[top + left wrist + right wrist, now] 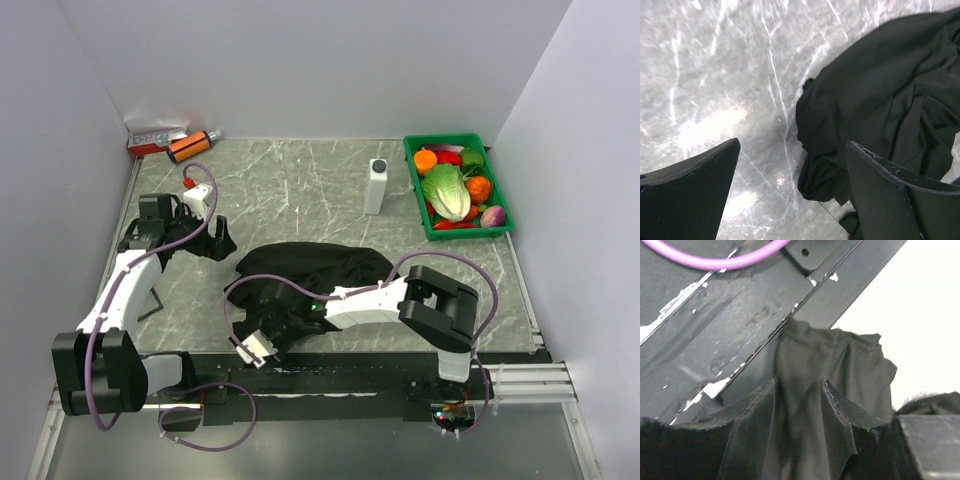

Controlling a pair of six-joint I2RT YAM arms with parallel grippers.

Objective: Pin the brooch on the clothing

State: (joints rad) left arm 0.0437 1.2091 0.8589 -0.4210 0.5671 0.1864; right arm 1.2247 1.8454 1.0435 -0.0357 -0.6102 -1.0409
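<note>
The clothing (315, 268) is a black T-shirt lying crumpled in the middle of the marble table; no lettering shows. My right gripper (268, 338) is at its near-left corner by the table's front edge. In the right wrist view a fold of the clothing (840, 360) fills the gap of the right gripper (799, 382), which is still part open. My left gripper (215, 240) hovers just left of the shirt. The left wrist view shows the left gripper (792, 144) open and empty over the table, beside the edge of the clothing (880, 90). The brooch is out of view.
A green tray (445, 139) of vegetables stands at the back right. A white bottle (376, 186) stands behind the shirt. An orange bottle (192, 145) and a red-and-white box (155, 140) lie in the back left corner. A black rail (400, 362) runs along the near edge.
</note>
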